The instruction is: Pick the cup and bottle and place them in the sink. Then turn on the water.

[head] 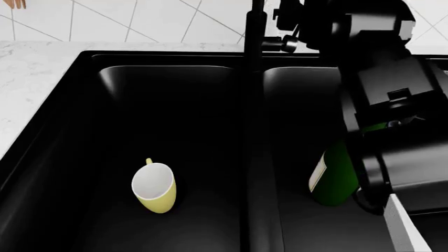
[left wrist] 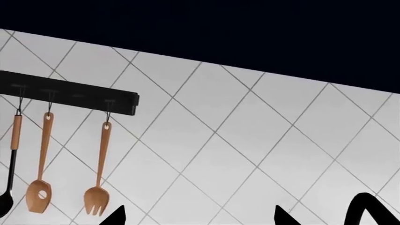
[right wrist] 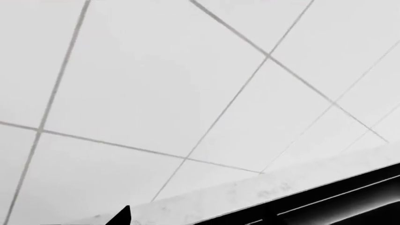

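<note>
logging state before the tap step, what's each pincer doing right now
left pincer: empty, fingertips apart, looks open, facing the tiled wall.
right pincer: only one fingertip in view, nothing seen held; cannot tell if open.

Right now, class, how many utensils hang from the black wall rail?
3 show in the left wrist view: a black-headed utensil with a wooden handle at the picture's edge, a wooden slotted spoon beside it, and a wooden fork-spoon nearest the rail's end. More may hang beyond the edge.
</note>
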Robot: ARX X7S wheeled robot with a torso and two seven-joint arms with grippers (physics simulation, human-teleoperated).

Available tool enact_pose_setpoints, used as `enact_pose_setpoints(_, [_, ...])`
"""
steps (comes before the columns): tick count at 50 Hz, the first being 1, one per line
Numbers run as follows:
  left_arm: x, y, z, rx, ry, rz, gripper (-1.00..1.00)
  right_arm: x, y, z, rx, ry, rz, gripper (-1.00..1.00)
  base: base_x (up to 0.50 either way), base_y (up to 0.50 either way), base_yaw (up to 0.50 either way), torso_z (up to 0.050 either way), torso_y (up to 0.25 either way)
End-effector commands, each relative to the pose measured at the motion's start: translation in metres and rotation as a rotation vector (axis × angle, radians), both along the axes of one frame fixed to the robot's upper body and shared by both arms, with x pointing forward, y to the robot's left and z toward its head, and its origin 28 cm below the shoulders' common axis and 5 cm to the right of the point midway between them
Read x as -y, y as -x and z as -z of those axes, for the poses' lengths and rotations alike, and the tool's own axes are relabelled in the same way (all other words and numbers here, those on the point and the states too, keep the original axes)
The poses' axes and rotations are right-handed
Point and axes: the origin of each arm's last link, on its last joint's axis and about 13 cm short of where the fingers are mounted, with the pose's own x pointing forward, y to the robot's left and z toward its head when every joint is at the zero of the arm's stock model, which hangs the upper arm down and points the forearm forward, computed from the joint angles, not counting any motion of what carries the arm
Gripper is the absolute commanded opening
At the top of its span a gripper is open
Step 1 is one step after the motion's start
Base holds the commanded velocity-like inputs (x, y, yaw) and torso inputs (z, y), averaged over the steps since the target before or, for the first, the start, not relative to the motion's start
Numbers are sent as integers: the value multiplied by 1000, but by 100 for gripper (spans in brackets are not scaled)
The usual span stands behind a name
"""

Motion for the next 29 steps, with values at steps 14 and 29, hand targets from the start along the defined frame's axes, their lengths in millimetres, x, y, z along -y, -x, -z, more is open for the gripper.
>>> enact_pose_setpoints(14, [-2, 1, -2, 5, 3, -7, 100, 17, 2, -1, -40, 245, 200, 100, 0, 0, 0, 0, 0])
enact_pose_setpoints(29, [-1, 1, -2, 5, 4, -10, 100, 18, 2, -1, -41, 254, 217, 100, 0, 0, 0, 0, 0])
